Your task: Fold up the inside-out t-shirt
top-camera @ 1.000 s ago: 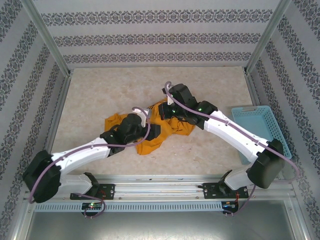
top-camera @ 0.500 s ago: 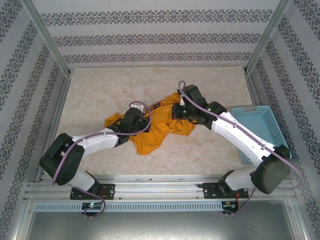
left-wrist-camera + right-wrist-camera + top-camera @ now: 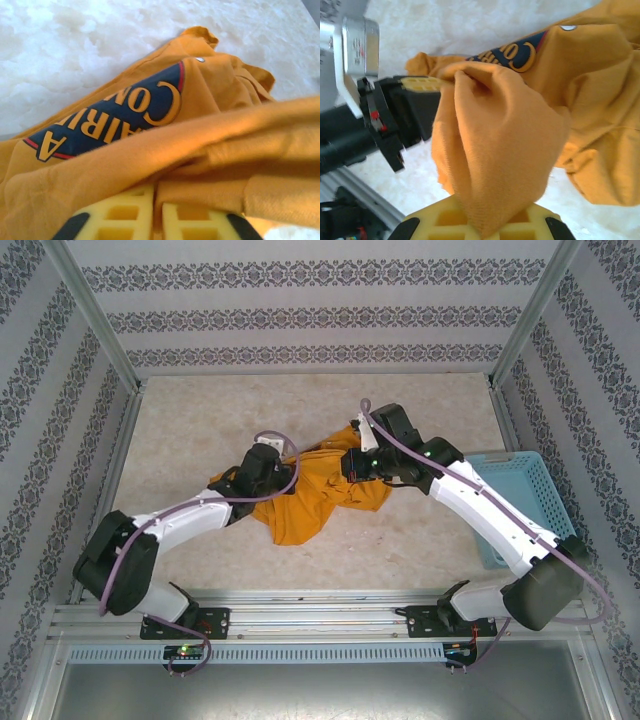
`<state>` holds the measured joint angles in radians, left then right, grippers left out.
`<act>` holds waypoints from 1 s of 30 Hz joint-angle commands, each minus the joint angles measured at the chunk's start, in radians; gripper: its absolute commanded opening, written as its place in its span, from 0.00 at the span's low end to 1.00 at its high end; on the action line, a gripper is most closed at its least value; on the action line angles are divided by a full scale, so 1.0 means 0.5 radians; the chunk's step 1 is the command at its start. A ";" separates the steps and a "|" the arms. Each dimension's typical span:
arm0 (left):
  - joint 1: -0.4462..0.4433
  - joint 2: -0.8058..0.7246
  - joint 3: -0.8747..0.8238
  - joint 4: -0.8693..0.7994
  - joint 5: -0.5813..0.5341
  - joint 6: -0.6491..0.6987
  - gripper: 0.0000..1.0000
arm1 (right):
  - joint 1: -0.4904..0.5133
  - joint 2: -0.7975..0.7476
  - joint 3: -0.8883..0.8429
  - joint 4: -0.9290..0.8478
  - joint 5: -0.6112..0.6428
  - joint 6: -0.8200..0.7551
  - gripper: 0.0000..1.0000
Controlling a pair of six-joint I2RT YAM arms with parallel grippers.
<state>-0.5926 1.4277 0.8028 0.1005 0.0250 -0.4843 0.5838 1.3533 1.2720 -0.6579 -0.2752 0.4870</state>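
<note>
I see the mustard-orange short-sleeved cotton t-shirt (image 3: 310, 495) lying crumpled mid-table on the pale marbled tabletop (image 3: 200, 420), well apart from the light-blue plastic basket (image 3: 510, 490) at the right edge. My left gripper (image 3: 156, 200) has its jaws narrow, nipping a fold. The right gripper (image 3: 487, 220) is clamped on a thick bunch of cloth, and a ridge of fabric runs between the two. My worry is that the left pinch looks shallow, so pulling apart could slip it free. The right may hold several layers and drag the whole heap instead of spreading it.
</note>
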 commanded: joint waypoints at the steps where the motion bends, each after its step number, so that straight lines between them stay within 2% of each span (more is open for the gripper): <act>1: -0.181 -0.276 -0.118 0.051 -0.052 0.025 0.24 | -0.019 0.036 -0.034 0.236 -0.171 0.163 0.00; 4: -0.342 -0.379 -0.200 0.243 -0.016 -0.015 0.33 | 0.009 0.089 -0.037 0.380 -0.172 0.288 0.00; 7: -0.436 -0.355 -0.226 0.424 0.004 -0.037 0.39 | 0.097 0.134 0.024 0.393 -0.086 0.291 0.00; 11: -0.444 -0.204 -0.176 0.506 -0.009 -0.091 0.46 | 0.153 0.160 0.040 0.422 -0.065 0.325 0.00; 15: -0.405 -0.094 -0.166 0.538 -0.193 -0.153 0.49 | 0.166 0.121 0.001 0.432 -0.042 0.348 0.00; 18: -0.324 -0.016 -0.176 0.604 -0.204 -0.202 0.42 | 0.163 0.074 -0.046 0.437 -0.025 0.358 0.00; 23: -0.286 0.058 -0.113 0.590 -0.247 -0.176 0.34 | 0.155 0.057 -0.071 0.395 -0.028 0.357 0.00; 26: -0.253 0.064 -0.122 0.611 -0.249 -0.192 0.24 | 0.100 0.049 -0.123 0.395 -0.013 0.406 0.00; 30: -0.231 0.054 -0.142 0.638 -0.164 -0.151 0.06 | -0.017 0.047 -0.188 0.454 -0.054 0.456 0.00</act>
<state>-0.7212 1.4578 0.7116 0.3584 -0.0742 -0.5701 0.6083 1.3991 1.2015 -0.4580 -0.3035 0.6834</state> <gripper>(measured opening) 0.089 0.060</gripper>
